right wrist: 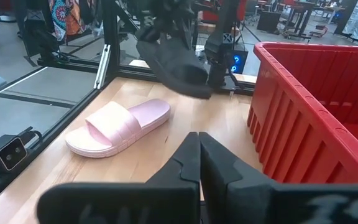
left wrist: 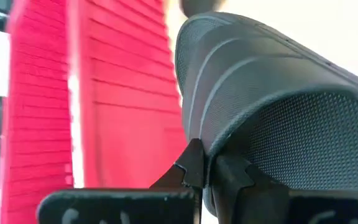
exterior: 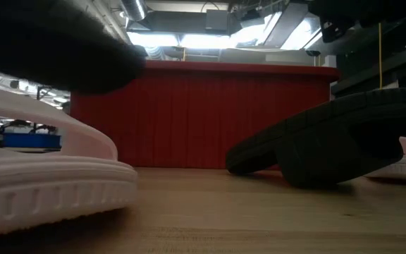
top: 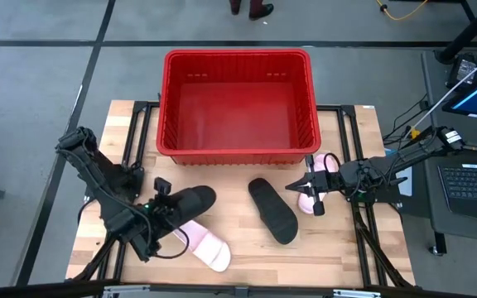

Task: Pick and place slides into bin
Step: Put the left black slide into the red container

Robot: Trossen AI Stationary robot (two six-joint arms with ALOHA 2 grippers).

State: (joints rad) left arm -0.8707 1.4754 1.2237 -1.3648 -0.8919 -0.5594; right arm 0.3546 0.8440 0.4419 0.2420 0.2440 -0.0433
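Observation:
My left gripper [top: 166, 204] is shut on a black slide [top: 195, 199] at the near left, held above a pale pink slide [top: 208, 246] that lies on the table. The lifted slide also shows in the right wrist view [right wrist: 173, 59]. A second black slide [top: 272, 212] lies at the table's middle. My right gripper [top: 299, 187] is shut and empty, over a second pink slide [top: 328, 165] at the right. The red bin [top: 237, 55] stands at the far middle, empty. My left gripper pinches a thin edge of the black slide [left wrist: 211, 163] between its two fingers, at the strap. The fingers come slanting down from the table's near left. The slide reaches away from the fingers toward the bin, lifted clear of the table and tilted.
The bin's ribbed near wall [exterior: 203, 113] fills the low view behind the slides. The middle black slide [exterior: 323, 137] rests tilted on the wood. Bare wood lies between the slides and the bin. Black frame rails run along both table sides.

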